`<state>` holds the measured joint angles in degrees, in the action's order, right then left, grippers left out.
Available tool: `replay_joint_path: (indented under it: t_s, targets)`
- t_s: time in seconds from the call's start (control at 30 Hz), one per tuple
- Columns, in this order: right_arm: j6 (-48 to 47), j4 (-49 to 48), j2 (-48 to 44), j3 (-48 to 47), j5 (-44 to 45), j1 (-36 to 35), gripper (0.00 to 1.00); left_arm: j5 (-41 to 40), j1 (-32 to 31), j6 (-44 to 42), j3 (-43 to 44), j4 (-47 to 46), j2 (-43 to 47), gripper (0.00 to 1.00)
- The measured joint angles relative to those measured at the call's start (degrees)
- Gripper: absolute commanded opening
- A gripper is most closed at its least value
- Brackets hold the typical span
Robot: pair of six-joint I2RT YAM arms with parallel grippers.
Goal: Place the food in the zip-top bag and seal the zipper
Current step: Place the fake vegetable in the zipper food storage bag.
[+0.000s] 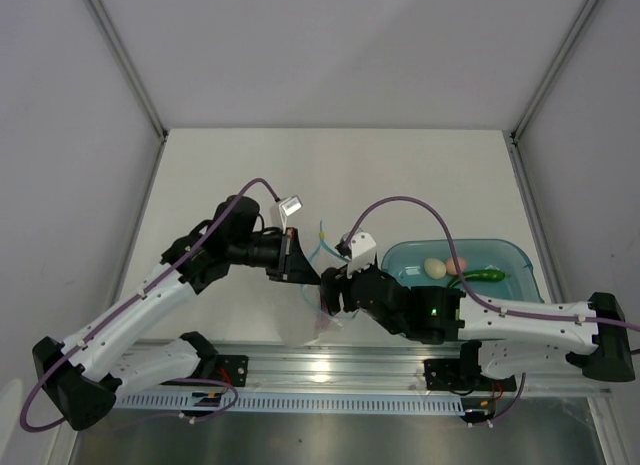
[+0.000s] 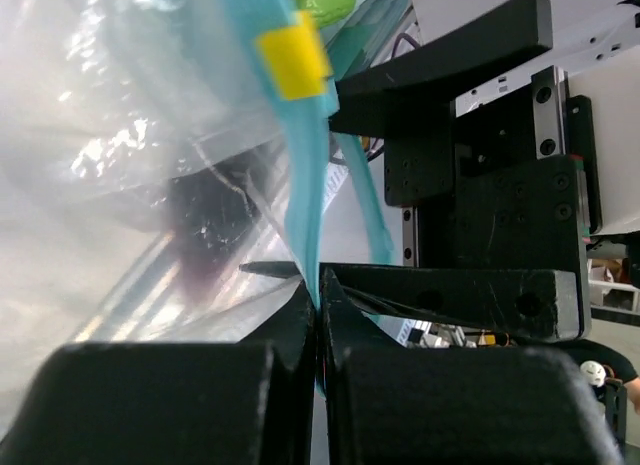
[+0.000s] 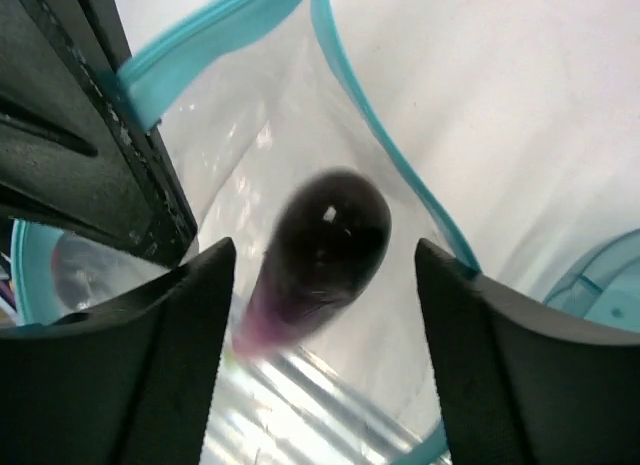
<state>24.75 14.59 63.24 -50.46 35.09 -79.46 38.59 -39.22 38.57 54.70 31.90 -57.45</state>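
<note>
My left gripper (image 2: 320, 300) is shut on the light blue zipper (image 2: 305, 185) strip of the clear zip-top bag (image 1: 305, 325), holding its mouth up; a yellow tab (image 2: 292, 67) sits on the strip. My right gripper (image 3: 325, 260) is open right over the bag's mouth. The dark purple eggplant (image 3: 320, 255) is inside the bag (image 3: 300, 385), below and between the open jaws, blurred. The zipper (image 3: 385, 135) rings the mouth. In the top view a cream egg (image 1: 434, 268), a pink egg (image 1: 457, 265) and a dark green pepper (image 1: 478, 276) lie in the tray. The cucumber is not clearly seen.
The translucent teal tray (image 1: 520, 257) stands right of centre, just behind my right arm. An aluminium rail (image 1: 330, 370) runs along the table's near edge under the bag. White walls enclose the table.
</note>
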Motion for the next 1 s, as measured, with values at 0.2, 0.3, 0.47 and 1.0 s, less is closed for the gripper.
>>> replay_joint_path:
  t_s: [0.2, 0.3, 0.47, 1.0]
  targets:
    - [1.9, 3.0, -0.5, -2.8, -1.0, -0.1, 0.82, -1.3, 0.0, -0.5, 0.0, 0.4, 0.3, 0.01]
    - [2.5, 4.3, -2.5, -3.7, -1.1, -0.1, 0.82, -2.0, 0.0, -0.7, 0.0, 0.3, 0.3, 0.0]
    - [3.8, 7.5, -6.5, -7.9, 0.3, 0.0, 0.81, -2.7, 0.0, -1.2, 0.0, 0.4, 0.2, 0.01]
    - [19.5, 30.0, -18.2, -13.0, 14.0, 13.7, 0.95, -3.9, 0.0, -1.7, -2.4, -0.7, -2.4, 0.01]
